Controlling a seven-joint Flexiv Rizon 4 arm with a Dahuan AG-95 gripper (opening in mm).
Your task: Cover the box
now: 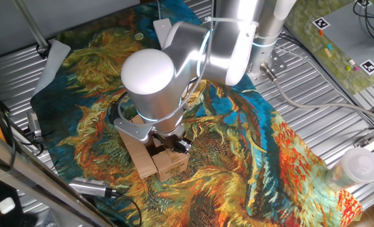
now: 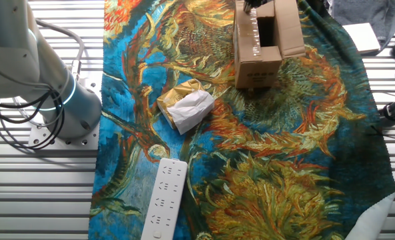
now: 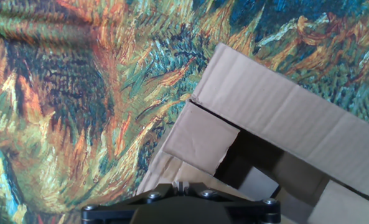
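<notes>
The box is a small brown cardboard box standing on the sunflower-patterned cloth, its top open and its flaps partly raised. In one fixed view the box sits right under the arm's wrist. In the hand view a long flap is folded outward and a short flap leans over the dark opening. My gripper is at the bottom edge of that view, just above the near side of the box. Its fingertips are pressed together with nothing between them. The gripper shows just below the wrist in the first fixed view.
A crumpled white-and-yellow wrapper lies left of the box. A white power strip lies near the cloth's edge. The arm's base stands beside the cloth. A clear plastic cup and a cylindrical grey device sit at the cloth's edges.
</notes>
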